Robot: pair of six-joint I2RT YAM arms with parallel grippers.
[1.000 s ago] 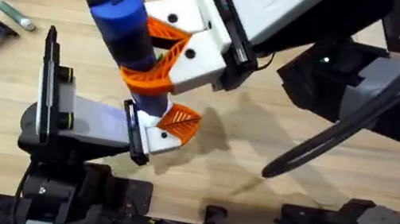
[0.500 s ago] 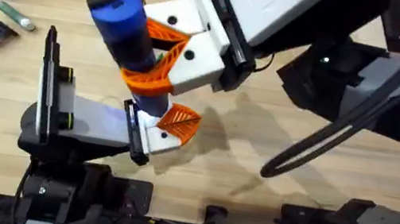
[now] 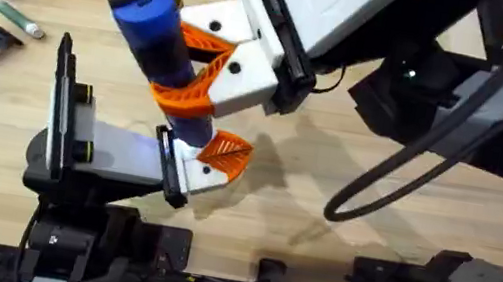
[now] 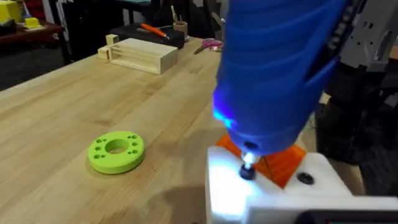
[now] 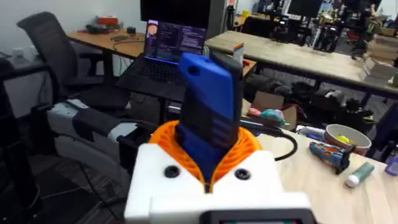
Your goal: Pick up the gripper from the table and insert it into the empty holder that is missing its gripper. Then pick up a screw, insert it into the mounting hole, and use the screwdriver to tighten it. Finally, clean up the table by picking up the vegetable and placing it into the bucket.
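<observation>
Right end effector point(image 3: 204, 71) clamps the blue screwdriver point(image 3: 158, 30) upright, tip on the holder point(image 4: 273, 186) in the left end effector point(image 3: 189, 164), whose grip I cannot tell.

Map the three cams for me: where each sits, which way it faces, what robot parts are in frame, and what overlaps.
Overhead: above the arm bases, looking down and forward at the table; right tool clamps the screwdriver over the left arm's holder.
Left wrist: looks along the tabletop past a green disc and wooden box; the holder sits at the bottom edge.
Right wrist: looks past the right tool toward desks; orange pads grip the screwdriver.
Shared: the screwdriver appears in all three.
</observation>
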